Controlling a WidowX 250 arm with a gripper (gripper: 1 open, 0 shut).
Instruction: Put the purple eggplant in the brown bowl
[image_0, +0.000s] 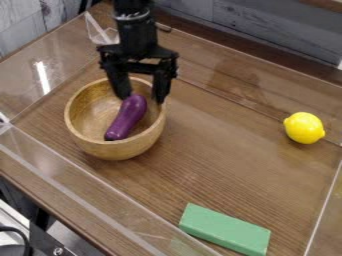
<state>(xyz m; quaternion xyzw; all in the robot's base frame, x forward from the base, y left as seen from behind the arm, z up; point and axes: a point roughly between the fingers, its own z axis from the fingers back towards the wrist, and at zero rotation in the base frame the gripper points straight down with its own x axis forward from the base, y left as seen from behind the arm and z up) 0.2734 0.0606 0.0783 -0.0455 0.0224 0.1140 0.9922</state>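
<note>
A brown wood-grain bench under a clear raised border, grey planks behind. Leftmost, below the gripper, sits the brown bowl; the purple eggplant lies inside it, just beneath the fingertips and apart from them, long axis running from near the gripper down and to the left. The gripper points straight down, jaws spread wide, holding nothing. Placement appears complete; only a clear upward retreat seems left. Well right of the gripper: a green block and a lemon.
</note>
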